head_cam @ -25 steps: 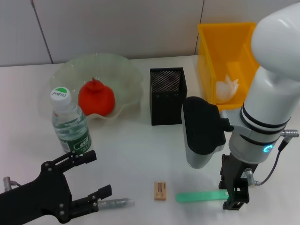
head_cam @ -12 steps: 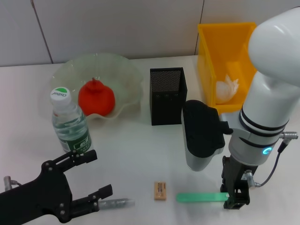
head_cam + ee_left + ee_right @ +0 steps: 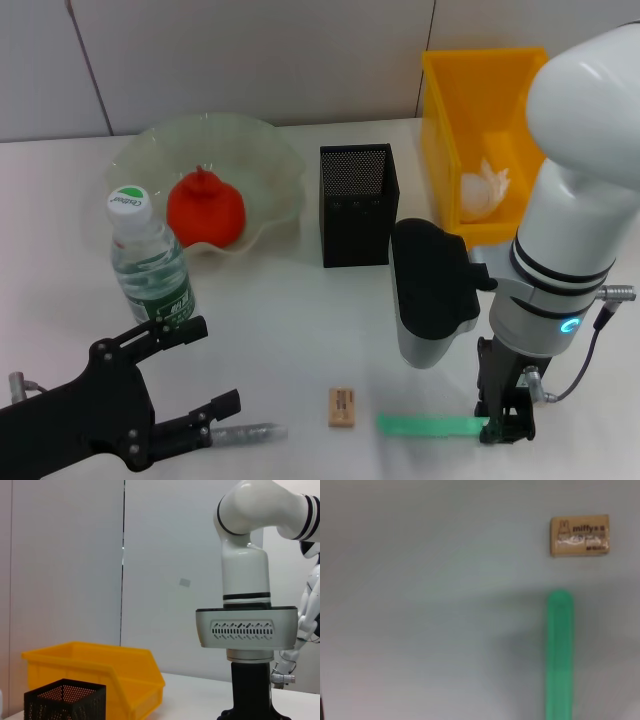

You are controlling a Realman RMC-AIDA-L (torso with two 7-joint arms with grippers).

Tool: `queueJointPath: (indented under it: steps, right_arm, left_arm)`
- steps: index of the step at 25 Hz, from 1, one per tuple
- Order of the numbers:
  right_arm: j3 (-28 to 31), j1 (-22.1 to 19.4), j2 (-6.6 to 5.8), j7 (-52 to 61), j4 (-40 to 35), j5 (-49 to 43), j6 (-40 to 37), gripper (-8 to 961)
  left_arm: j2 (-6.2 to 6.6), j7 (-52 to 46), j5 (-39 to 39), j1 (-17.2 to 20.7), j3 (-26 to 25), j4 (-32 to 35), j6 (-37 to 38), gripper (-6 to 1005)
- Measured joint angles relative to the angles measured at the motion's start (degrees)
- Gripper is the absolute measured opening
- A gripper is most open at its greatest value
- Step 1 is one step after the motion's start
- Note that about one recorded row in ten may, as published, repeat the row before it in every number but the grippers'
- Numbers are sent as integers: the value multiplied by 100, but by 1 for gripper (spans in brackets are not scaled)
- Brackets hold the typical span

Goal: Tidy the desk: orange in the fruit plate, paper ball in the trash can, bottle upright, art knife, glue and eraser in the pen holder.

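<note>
My right gripper [image 3: 505,428] points straight down at the front right of the desk, closing on the right end of the green art knife [image 3: 425,425], which lies almost flat. In the right wrist view the art knife [image 3: 560,650] runs toward the beige eraser [image 3: 580,535]. The eraser [image 3: 341,407] lies just left of the knife's tip. A clear glue stick [image 3: 250,433] lies beside my open left gripper [image 3: 205,370] at the front left. The orange [image 3: 205,210] sits in the fruit plate [image 3: 270,160]. The bottle [image 3: 150,260] stands upright. The paper ball [image 3: 485,188] lies in the trash can [image 3: 445,120].
The black mesh pen holder [image 3: 357,205] stands mid-desk between the plate and the yellow bin. The left wrist view shows the pen holder [image 3: 65,700], the trash can [image 3: 100,672] and my right arm's white wrist [image 3: 245,630] from the side.
My right gripper has come down a little, and its jaws have drawn closer together around the end of the art knife. The left arm has hardly moved.
</note>
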Motion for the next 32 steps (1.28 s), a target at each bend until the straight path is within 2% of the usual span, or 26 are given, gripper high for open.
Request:
queueJointPath:
  steps: [7,11,12,14,15,19,20,23,25,26,30,32]
  right_arm:
    - [87,-32,0,-28,7,0,6,197]
    - [439,-50,0,-31,339,23,-175,175]
    - [719,-52,-5,-33,559,29,-329,175]
    - [865,-49,-8,-39,649,32,-408,175]
    - [1183,-27,-12,-47,794,48,-550,175]
    - [1644,1,-14,-46,993,99,-777,175]
    - [1928,-1,-15,-14,1189,176,-965,175]
    - [2156,-53,-13,5,1412,305,-1133,175]
    - [2626,-128,-15,38,1657,576,-1359,175]
    - [2626,-128,-15,38,1657,576,-1359,175]
    - [3447,-132,-21,352,1795,880,-1492,176]
    - [3589,-138,-27,466,1844,1001,-1528,176]
  left_arm:
    - [0,0,-14,-6,-11,0,7,764]
    - [0,0,-25,-6,-23,0,58,760]
    - [0,0,-26,-8,-20,1,61,759]
    - [0,0,-26,-12,-9,15,66,756]
    - [0,0,-26,-15,-5,25,76,755]
    - [0,-1,-26,-15,-1,32,137,746]
    - [0,-6,-26,-15,-10,33,159,743]
    - [0,-20,-26,-14,-45,33,177,735]
    - [2,-24,-26,-14,-53,32,177,729]
    - [2,-25,-26,-14,-55,32,178,727]
    - [-1,-49,-25,-34,-61,54,190,721]
    - [-1,-58,-25,-44,-61,54,191,722]
